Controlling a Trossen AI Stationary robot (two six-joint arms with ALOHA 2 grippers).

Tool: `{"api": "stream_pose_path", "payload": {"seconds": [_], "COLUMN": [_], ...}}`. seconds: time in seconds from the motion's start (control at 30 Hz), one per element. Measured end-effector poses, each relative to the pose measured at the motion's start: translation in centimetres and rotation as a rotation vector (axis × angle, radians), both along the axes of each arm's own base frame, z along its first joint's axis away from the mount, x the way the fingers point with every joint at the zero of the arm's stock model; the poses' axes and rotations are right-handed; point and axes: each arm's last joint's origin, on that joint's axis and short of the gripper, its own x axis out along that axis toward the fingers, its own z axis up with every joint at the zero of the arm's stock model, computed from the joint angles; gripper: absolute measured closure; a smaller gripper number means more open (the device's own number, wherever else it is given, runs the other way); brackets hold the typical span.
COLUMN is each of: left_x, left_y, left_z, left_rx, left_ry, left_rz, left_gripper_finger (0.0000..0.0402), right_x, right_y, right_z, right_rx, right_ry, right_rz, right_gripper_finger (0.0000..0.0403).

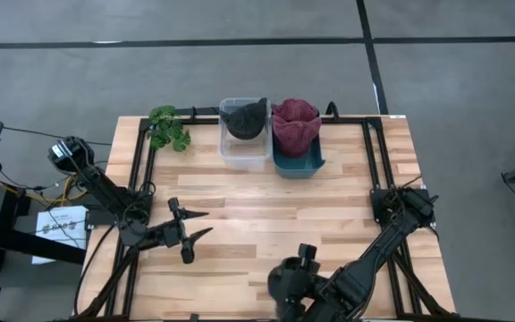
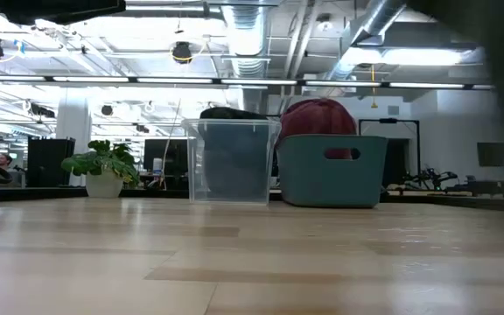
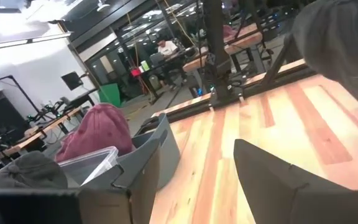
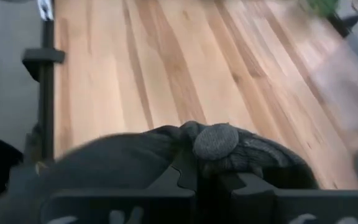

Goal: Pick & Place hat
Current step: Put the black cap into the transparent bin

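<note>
A dark grey hat (image 1: pixel 284 284) with a round top button sits in my shut right gripper (image 1: pixel 299 268) near the table's near edge, just right of the middle. Another dark hat (image 1: pixel 244 119) lies in the clear bin (image 1: pixel 244 154) at the far edge. A maroon hat (image 1: pixel 295 123) fills the teal bin (image 1: pixel 298 165) beside it. My left gripper (image 1: pixel 192 225) is open above the left half of the table, points to the right and touches nothing. In the left wrist view its fingers (image 3: pixel 278 180) frame bare wood, with the maroon hat (image 3: pixel 98 130) beyond. My right gripper (image 4: pixel 207 180) pinches the dark grey hat between its two fingers at the crown, just beside the top button (image 4: pixel 216 142). The cloth bunches up around the fingers (image 4: pixel 182 177) and hides their tips. The hat is held clear of the table.
A small potted plant (image 1: pixel 168 127) stands at the far left corner, left of the clear bin. Black rails (image 1: pixel 141 156) run along the table's left and right sides. Bare wood (image 1: pixel 275 201) lies between the bins and both grippers.
</note>
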Motion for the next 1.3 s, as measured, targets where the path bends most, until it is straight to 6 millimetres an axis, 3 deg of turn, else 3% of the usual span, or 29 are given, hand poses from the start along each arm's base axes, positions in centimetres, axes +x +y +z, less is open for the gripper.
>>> {"api": "stream_pose_path", "payload": {"seconds": [0.17, 0.37, 0.57, 0.8, 1.03, 1.3], "left_x": [-0.5, -0.7, -0.7, -1.1, -1.1, 0.7], "left_y": [-0.5, -1.1, -1.2, -1.8, -2.0, -0.7], "left_z": [0.0, 0.0, 0.0, 0.0, 0.0, 0.9], "left_rx": [-0.004, -0.001, 0.021, 0.033, 0.030, -0.156], "left_ry": [-0.002, -0.007, -0.005, -0.007, -0.013, -0.069], "left_rz": [-0.041, -0.159, -0.206, -0.299, -0.387, -0.639], "left_gripper_finger": [0.0198, 0.0198, 0.0198, 0.0198, 0.0198, 0.0198], "right_x": [0.3, 2.6, 7.0, 10.9, 10.9, 10.1], "right_y": [-1.1, -2.6, -4.8, -9.0, -9.5, -8.6], "right_z": [0.6, 1.7, 2.9, 4.0, 4.2, 3.8], "right_rx": [0.040, 0.099, 0.235, 0.642, 0.956, 1.004], "right_ry": [0.076, 0.091, 0.033, 0.030, 0.164, 0.247], "right_rz": [-0.026, 0.038, 0.304, 0.632, 0.651, 0.547], "right_gripper_finger": [0.0403, 0.0403, 0.0403, 0.0403, 0.0403, 0.0403]}}
